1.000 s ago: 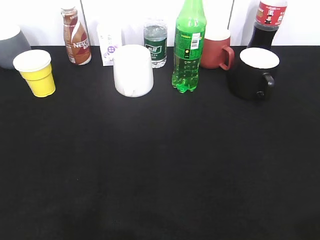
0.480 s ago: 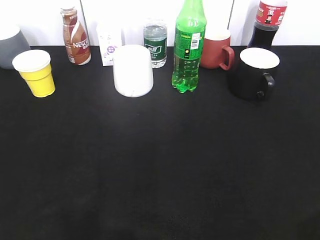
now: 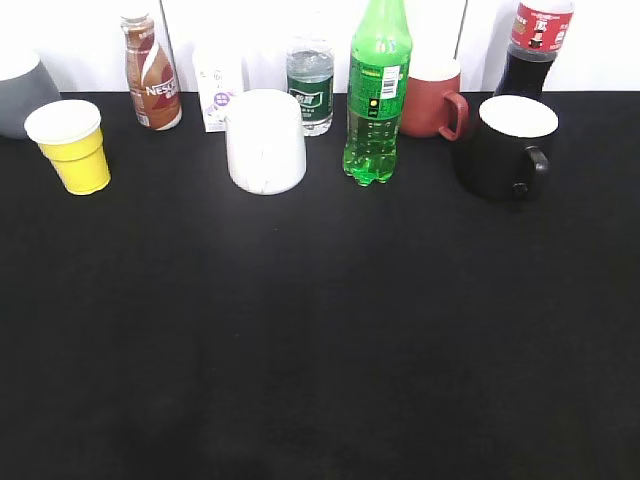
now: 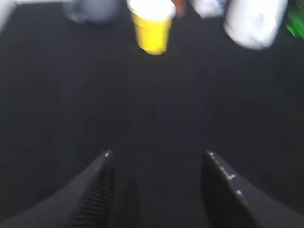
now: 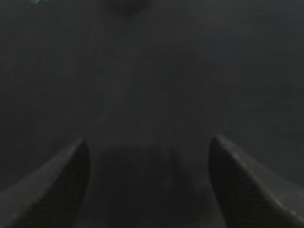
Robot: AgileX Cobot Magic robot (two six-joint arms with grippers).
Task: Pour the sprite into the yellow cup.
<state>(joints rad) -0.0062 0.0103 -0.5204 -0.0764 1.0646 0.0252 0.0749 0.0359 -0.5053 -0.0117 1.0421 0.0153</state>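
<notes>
Nothing looks done yet: the yellow cup [image 3: 70, 144] stands empty far left of the white mug [image 3: 266, 141], the sprite [image 3: 377, 95] just right of it, untouched, while left gripper [image 4: 156, 164] and right gripper [image 5: 148, 152] hang spread, holding nothing.

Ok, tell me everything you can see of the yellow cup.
The yellow cup is a small tapered cup, paper by the look of it, with yellow sides, a white rim and a white inside. It has no handle. It stands upright on the black table at the far left, just in front of a grey cup, and nothing grips it. The left wrist view shows it blurred, ahead of the open fingers.
</notes>
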